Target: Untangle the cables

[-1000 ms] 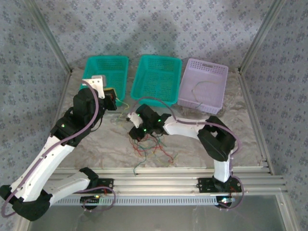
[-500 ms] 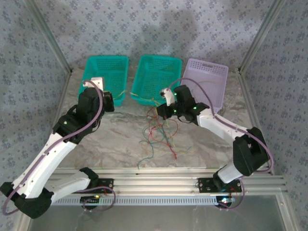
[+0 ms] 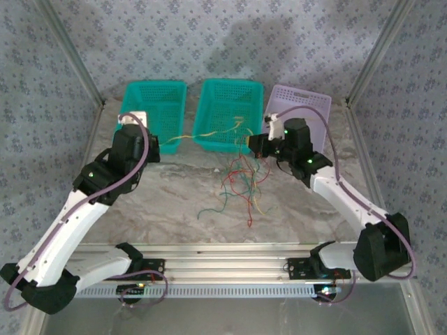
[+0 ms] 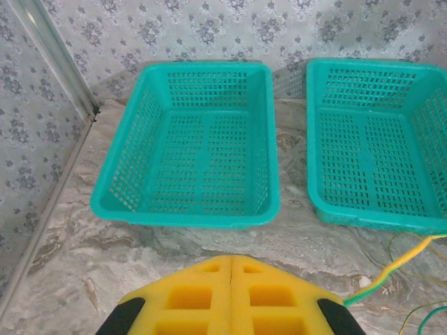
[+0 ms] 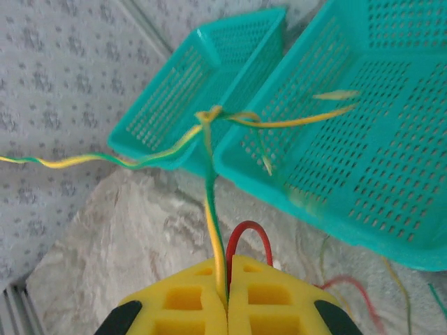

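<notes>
My left gripper (image 4: 230, 269) and right gripper (image 5: 228, 276) jaws both clamp one yellow-green striped wire (image 5: 211, 209), slack across the teal perforated plastic middle basket (image 3: 228, 105)'s front. Thin red, green and yellow cables (image 3: 241, 178) dangle there: featherlight, limp, snaggy. I'd pinch beside the knot (image 5: 209, 114).

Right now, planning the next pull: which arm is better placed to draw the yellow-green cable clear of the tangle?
Probably right: the right gripper is shut on the yellow-green cable right beside the tangle; the left gripper sits farther off.
</notes>
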### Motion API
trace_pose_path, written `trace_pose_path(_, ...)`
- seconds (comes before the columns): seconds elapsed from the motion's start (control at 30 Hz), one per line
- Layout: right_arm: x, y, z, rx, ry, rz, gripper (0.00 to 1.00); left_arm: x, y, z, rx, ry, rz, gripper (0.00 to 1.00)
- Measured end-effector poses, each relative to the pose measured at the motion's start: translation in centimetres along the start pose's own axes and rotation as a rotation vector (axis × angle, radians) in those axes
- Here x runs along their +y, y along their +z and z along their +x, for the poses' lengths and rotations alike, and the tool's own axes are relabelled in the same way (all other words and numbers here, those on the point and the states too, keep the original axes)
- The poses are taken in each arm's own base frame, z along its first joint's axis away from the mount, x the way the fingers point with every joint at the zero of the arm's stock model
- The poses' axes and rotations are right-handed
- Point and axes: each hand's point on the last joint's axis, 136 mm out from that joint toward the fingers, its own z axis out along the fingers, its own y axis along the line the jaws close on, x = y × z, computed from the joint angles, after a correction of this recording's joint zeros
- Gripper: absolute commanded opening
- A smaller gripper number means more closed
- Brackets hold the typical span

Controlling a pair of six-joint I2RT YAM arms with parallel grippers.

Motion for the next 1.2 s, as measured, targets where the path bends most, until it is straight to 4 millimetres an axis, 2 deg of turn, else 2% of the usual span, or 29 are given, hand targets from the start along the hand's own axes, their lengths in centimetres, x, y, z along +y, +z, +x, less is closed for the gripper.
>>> trace_pose_path(0.1,0.2,-0.7,-0.9,-0.038,0.014,-0.006,0.0,0.2,-0.3,-0.3,-0.01,0.0,0.001,0.0)
trace_pose_path(0.23,0.3,-0.6,-0.7,-0.035,0.019,-0.008,0.0,0.3,-0.3,-0.4,-0.012,0.004,-0.004,0.0)
trace_pose_path(0.47,-2.0,-2.6,0.4,-0.082,0.07,0.073,0.0,1.9,-0.4,-0.5,-0.018,-0.005,-0.061,0.0)
trace_pose_path(0.7,-1.6,-3.2,0.3,-0.103,0.084,0.04,0.0,3.6,-1.0,-0.6,-0.022,-0.056,-0.076,0.0)
trace_pose_path(0.93,-3.0,-5.1,-0.1,-0.152,0.131,0.111,0.0,3.6,-1.2,-0.2,-0.009,-0.057,-0.062,0.0)
trace_pose_path(0.97,-3.4,-5.3,-0.2,-0.16,0.143,0.131,0.0,3.7,-1.2,-0.2,-0.009,-0.055,-0.068,0.0)
trace_pose_path(1.07,-8.2,-7.0,0.2,-0.203,0.237,0.331,0.0,6.6,-1.9,-0.1,-0.017,-0.047,-0.193,0.0)
trace_pose_path(1.13,-11.6,-8.4,1.0,-0.216,0.308,0.46,0.0,8.3,-3.2,-0.6,-0.041,-0.052,-0.254,0.0)
trace_pose_path(1.2,-13.7,-9.4,2.0,-0.216,0.36,0.543,0.0,9.4,-4.4,-1.2,-0.072,-0.064,-0.283,0.0)
